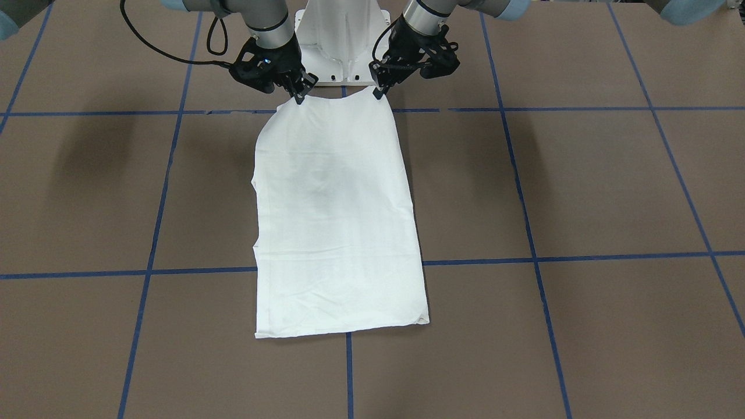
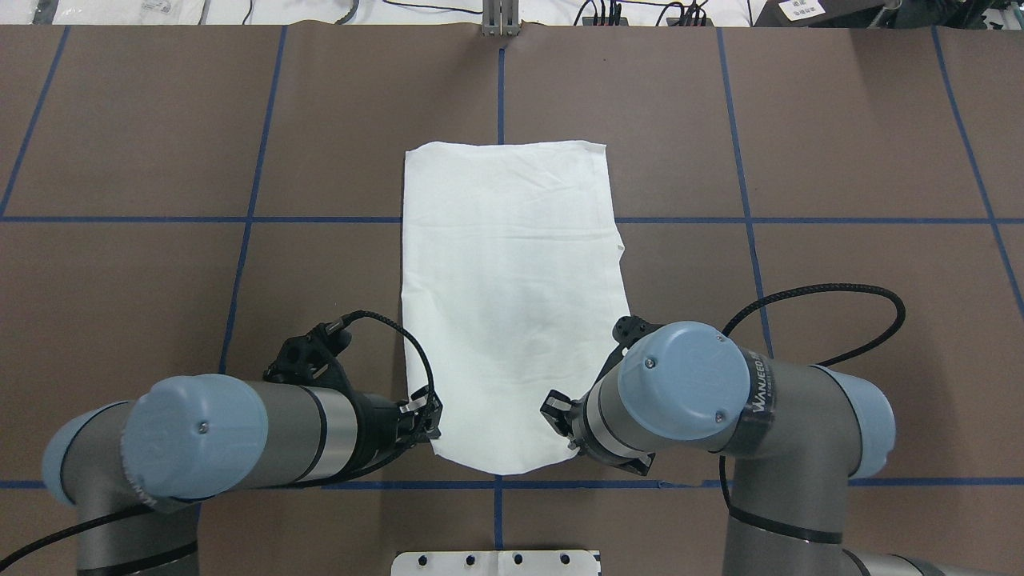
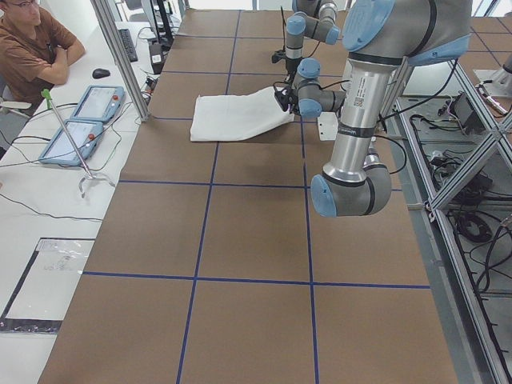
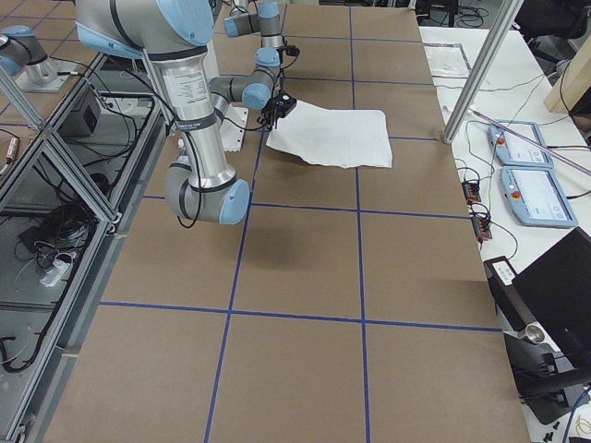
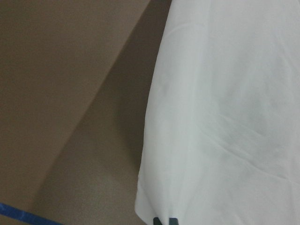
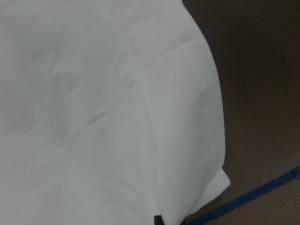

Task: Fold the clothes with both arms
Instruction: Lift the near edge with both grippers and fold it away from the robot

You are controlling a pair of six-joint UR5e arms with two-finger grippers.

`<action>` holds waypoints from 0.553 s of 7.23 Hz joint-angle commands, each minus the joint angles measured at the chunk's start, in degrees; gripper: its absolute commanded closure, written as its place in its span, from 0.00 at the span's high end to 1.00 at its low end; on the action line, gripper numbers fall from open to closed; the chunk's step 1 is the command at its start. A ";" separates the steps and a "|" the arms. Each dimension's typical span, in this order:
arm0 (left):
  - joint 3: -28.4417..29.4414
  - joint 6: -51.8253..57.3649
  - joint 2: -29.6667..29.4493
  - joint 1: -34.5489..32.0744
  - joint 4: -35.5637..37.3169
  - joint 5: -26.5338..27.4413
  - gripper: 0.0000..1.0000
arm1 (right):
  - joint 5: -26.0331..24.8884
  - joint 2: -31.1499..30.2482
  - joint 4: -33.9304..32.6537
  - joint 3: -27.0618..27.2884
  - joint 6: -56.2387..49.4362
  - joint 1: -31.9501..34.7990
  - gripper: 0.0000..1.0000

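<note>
Shirt status: the white cotton T-shirt (image 1: pixel 337 221), folded into a long strip, lay mid-table on the brown, blue-taped table (image 1: pixel 582 186), running 12 to 6 o'clock in the front-facing view. The black right gripper (image 1: pixel 301 96) was clamped on its 11 o'clock corner and the black left gripper (image 1: pixel 379 92) on the 1 o'clock corner.

You are seeing the shirt (image 1: pixel 337 215) showing as soft, matt white cloth, faintly creased; the tabletop (image 1: pixel 611 186) is looking like matt brown paper, crossed by smooth blue tape (image 1: pixel 582 258).
</note>
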 commanded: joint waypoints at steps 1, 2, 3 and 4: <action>-10.64 -1.24 1.74 4.26 6.87 -0.35 0.00 | 7.67 -0.01 -4.69 6.46 0.75 -1.80 0.00; -11.12 -1.59 1.48 4.37 7.69 -2.36 0.00 | 8.50 0.16 -4.26 6.56 0.58 -1.80 0.00; -10.51 -1.60 1.04 4.37 7.78 -2.55 0.00 | 7.72 0.69 -4.17 5.43 -0.47 -1.20 0.00; -10.16 -0.73 0.95 3.41 7.78 -2.55 0.00 | 6.50 1.65 -4.17 3.42 -6.05 2.03 0.00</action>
